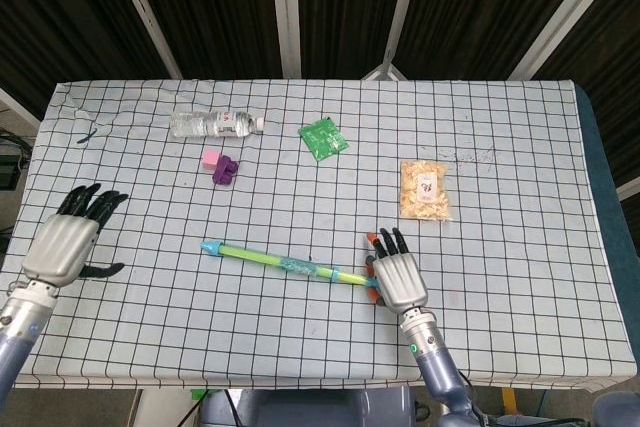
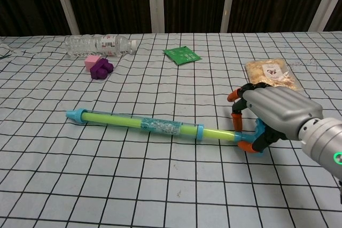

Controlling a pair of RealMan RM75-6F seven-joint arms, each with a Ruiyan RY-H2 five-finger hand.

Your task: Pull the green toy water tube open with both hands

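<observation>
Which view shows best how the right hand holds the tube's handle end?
The chest view: the right hand shows side-on, fingers curled around the blue handle end of the green toy water tube. The head view shows mostly the back of that hand, which hides the handle.

left hand (image 1: 62,244): silver-grey back, black fingers | right hand (image 2: 272,116): silver-grey back, black fingers tipped orange, grey cylindrical wrist with green ring light | forearms: blue-grey, smooth
</observation>
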